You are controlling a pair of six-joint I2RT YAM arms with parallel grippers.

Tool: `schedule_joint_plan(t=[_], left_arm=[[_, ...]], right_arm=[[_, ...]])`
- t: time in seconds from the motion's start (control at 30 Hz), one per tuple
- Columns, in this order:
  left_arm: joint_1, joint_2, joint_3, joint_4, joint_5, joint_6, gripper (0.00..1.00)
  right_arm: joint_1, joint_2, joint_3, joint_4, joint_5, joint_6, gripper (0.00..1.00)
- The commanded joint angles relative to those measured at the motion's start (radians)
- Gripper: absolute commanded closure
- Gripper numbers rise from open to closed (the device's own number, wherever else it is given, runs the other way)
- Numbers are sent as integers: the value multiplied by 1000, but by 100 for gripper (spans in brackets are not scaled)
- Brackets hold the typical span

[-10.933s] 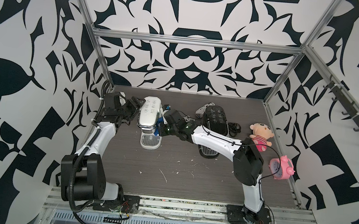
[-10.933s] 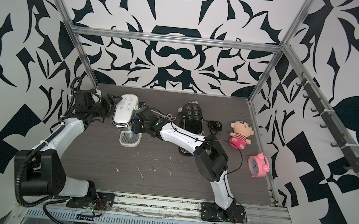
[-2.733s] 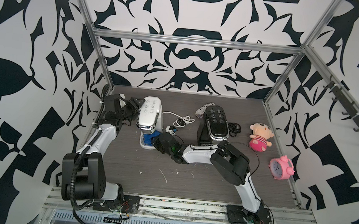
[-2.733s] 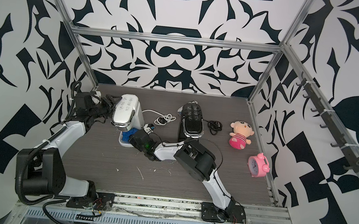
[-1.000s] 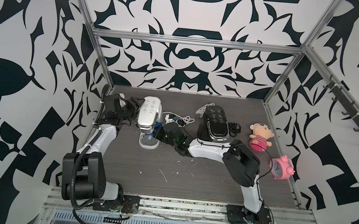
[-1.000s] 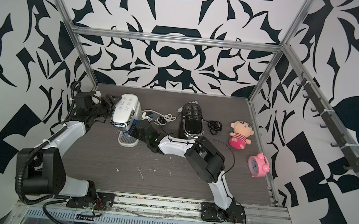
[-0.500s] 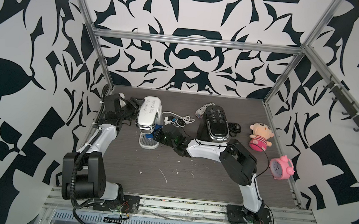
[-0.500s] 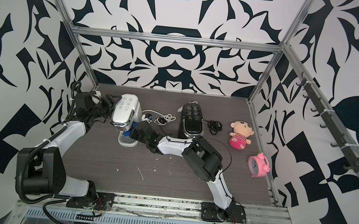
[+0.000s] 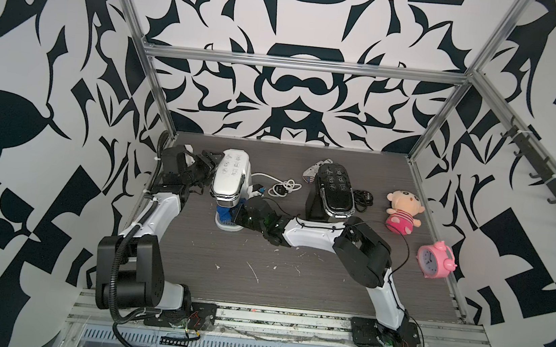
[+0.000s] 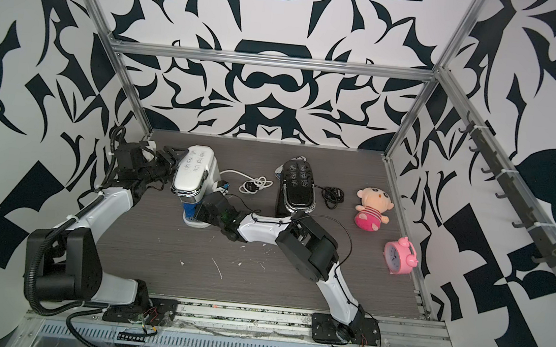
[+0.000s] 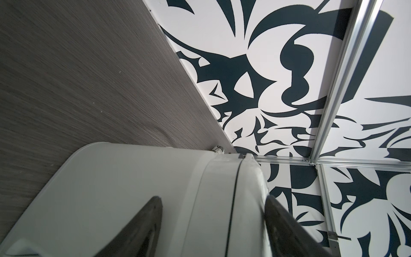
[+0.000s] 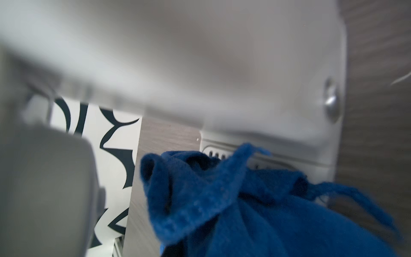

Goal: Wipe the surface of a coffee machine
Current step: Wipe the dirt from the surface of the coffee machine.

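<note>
White coffee machine [image 9: 230,176]: stands upright at about 10 o'clock on the counter [image 9: 292,288], button panel facing up.
Left gripper [image 9: 208,163]: at the machine's 9 o'clock side, jaws spread. The left wrist view shows dark fingers [image 11: 144,222] laid against the white body. Nothing is clamped between them.
Right gripper [image 9: 239,214]: at the machine's 5 o'clock, low at its base, clenched on the blue cloth [image 9: 224,215].
Blue cloth: bunched over the drip tray [image 12: 222,153] under the spout, touching the tray.
Black coffee machine [image 9: 334,191]: about 1 o'clock on the counter, apart from both arms.
Plush doll [image 9: 402,212]: about 2 o'clock.
Pink alarm clock [image 9: 434,263]: about 3 o'clock, near the counter's edge.
White cable [image 9: 282,187]: coiled between the two machines.
</note>
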Motion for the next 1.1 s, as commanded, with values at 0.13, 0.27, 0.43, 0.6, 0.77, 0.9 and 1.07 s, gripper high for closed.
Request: schedule_joint_plan(t=[0.13,0.27,0.43,0.6,0.77,0.9,1.07], left_arm=[[-26,43,-58,-156,24,1,26],[-26,50,-52,-165,25,6,26],[-26,38,-52,-168,22,10,26],[-25,43,-52,-162,24,3,26],[-26,47,-63,-145,33,-11,26],[-26,42,-61,-148,28,-8,26],[-28,47,-68,-131,37,-26,27]], right_arm=[[-14,-139,62,-98,62,-146,100],[-14,-163,58,-121,73,-185,100],[2,-199,81,-211,121,-312,100],[9,-195,61,-176,133,-314,100],[16,-96,40,-15,50,-189,100],[28,-24,-14,163,31,-100,100],[36,70,-53,437,26,18,100]])
